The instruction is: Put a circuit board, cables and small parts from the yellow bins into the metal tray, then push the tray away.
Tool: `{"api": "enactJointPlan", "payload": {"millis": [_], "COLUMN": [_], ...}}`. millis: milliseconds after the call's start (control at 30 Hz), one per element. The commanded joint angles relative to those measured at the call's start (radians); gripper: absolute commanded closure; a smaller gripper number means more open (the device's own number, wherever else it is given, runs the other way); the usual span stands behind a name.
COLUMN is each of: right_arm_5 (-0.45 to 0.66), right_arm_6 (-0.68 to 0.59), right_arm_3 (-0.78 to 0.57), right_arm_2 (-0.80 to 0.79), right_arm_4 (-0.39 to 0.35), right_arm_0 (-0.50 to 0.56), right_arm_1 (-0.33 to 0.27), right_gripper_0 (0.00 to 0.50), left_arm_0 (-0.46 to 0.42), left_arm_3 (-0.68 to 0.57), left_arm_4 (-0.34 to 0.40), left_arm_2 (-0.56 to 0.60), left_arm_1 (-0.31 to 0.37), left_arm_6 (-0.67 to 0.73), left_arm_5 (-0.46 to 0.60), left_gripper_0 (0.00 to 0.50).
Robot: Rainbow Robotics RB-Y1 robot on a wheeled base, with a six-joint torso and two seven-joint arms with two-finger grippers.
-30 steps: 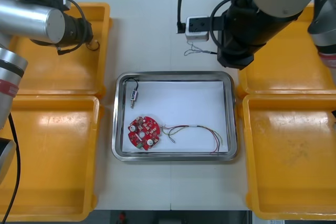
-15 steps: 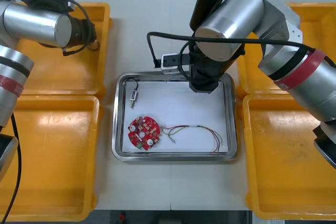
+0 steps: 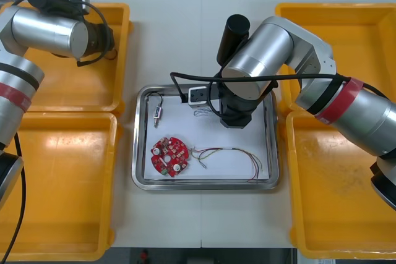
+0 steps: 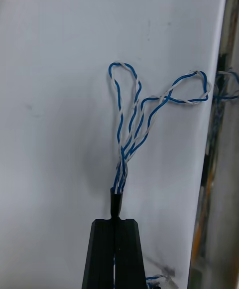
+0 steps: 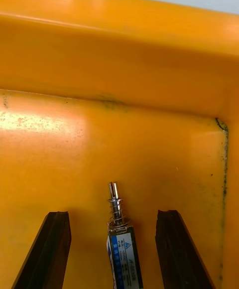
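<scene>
Right gripper (image 4: 115, 221) over the metal tray (image 3: 204, 184), jaws clamped on a blue and white cable (image 4: 130, 119); left gripper (image 5: 112, 214), jaws apart, straddles a small metal part (image 5: 121, 241) in a yellow bin (image 5: 99, 134)

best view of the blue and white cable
Right wrist view: the twisted blue and white cable loops over the tray's white inside, pinched in the right gripper. Front view gives a small tangle beside the right arm; left wrist view faces a yellow bin.
</scene>
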Motion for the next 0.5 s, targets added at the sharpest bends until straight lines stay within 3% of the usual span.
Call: {"api": "enactJointPlan", "payload": {"millis": [33,100,133,167,200,267,300,333,367,400,467,500], "right_arm_5": [-0.008,-0.008,-0.007,-0.007,-0.005,-0.004,-0.001,0.001,0.009,0.021,0.056,0.079], "right_arm_6": [-0.021,-0.021,-0.021,-0.026,-0.026,-0.027,-0.027,-0.029,-0.03,-0.033,-0.038,-0.041], "right_arm_3": [-0.011,-0.011,-0.011,-0.011,-0.011,-0.012,-0.019,-0.023,-0.035,-0.051,-0.08,-0.097], "right_arm_2": [0.027,0.027,0.027,0.027,0.027,0.027,0.027,0.027,0.025,0.022,0.012,0.002], "right_arm_4": [0.001,0.004,0.004,0.004,0.004,0.007,0.013,0.018,0.027,0.039,0.056,0.066], "right_arm_0": [0.011,0.014,0.014,0.014,0.014,0.014,0.014,0.014,0.014,0.014,0.014,0.014], "right_arm_1": [0.01,0.01,0.01,0.01,0.01,0.01,0.01,0.01,0.009,0.007,0.007,0.007], "right_gripper_0": [0.5,0.5,0.5,0.5,0.5,0.475,0.423,0.348,0.201,0.084,0.0,0.0], "left_arm_0": [-0.05,-0.05,-0.048,-0.05,-0.05,-0.05,-0.05,-0.05,-0.05,-0.051,-0.061,-0.067], "left_arm_3": [0.01,0.012,0.013,0.015,0.016,0.019,0.019,0.019,0.019,0.019,0.019,0.019], "left_arm_4": [-0.012,-0.012,-0.012,-0.012,-0.012,-0.009,-0.007,-0.006,-0.001,0.0,0.005,0.006], "left_arm_2": [-0.038,-0.041,-0.041,-0.043,-0.043,-0.043,-0.043,-0.043,-0.043,-0.038,-0.032,-0.023], "left_arm_1": [0.007,0.006,0.007,0.007,0.007,0.007,0.007,0.007,0.007,0.009,0.01,0.012], "left_arm_6": [-0.093,-0.094,-0.094,-0.096,-0.096,-0.096,-0.096,-0.096,-0.094,-0.096,-0.097,-0.1], "left_arm_5": [-0.035,-0.035,-0.035,-0.035,-0.035,-0.035,-0.035,-0.033,-0.029,-0.018,0.01,0.028], "left_gripper_0": [0.0,0.012,0.079,0.316,0.493,0.5,0.5,0.499,0.5,0.5,0.5,0.5]}}
